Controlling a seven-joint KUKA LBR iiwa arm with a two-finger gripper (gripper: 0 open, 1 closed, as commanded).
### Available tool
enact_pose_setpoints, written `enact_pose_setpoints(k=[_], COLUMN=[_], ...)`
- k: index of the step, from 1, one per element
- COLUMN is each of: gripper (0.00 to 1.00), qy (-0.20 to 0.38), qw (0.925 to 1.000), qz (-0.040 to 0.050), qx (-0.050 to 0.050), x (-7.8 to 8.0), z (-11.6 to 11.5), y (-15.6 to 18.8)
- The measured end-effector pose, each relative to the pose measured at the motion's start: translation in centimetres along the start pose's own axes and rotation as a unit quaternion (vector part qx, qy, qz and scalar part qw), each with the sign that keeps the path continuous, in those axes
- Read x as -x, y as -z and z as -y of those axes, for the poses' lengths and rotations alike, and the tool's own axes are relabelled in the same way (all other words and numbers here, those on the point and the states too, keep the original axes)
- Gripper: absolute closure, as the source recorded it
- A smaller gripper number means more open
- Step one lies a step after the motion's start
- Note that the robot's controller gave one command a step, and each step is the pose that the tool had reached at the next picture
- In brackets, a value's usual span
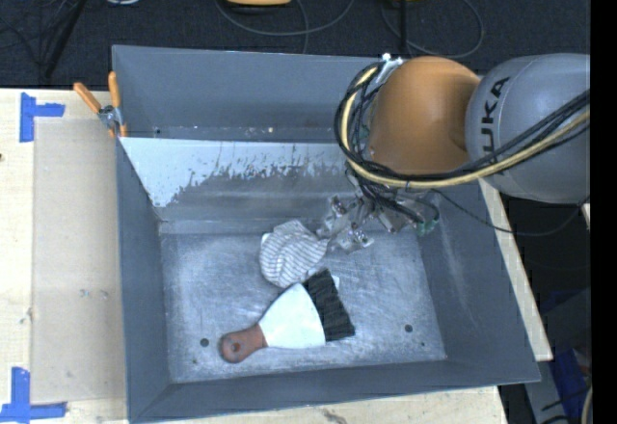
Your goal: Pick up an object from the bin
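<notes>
- The jaws hang low at the back right of the bin (pixel 207 282), at the upper right edge of a crumpled checked cloth (pixel 287 256); I cannot tell how far open they are
- Likely risk: a thin edge pinch slips, or the cloth drags the white brush (pixel 294 321) beside it

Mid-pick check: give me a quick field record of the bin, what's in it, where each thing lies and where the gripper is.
container: grey metal bin with sloped walls
item 1: crumpled grey-and-white checked cloth, middle of the floor
item 2: hand brush with white body, black bristles and brown handle, lying flat at the cloth's near side, handle pointing left
gripper: low in the bin at the cloth's upper right edge
contact with cloth: cannot tell
brush: apart from the gripper
</notes>
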State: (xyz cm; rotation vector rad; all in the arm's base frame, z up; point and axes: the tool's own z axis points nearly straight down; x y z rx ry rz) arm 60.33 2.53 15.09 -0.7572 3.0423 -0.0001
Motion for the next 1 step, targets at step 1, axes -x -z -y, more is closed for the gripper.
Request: enact_pose_setpoints(k=[1], gripper=[1.00], qy=[-0.012], qw=[0.9999], qz=[-0.0022], qx=[0.001], x=[-0.28], z=[0.10], y=[7.09])
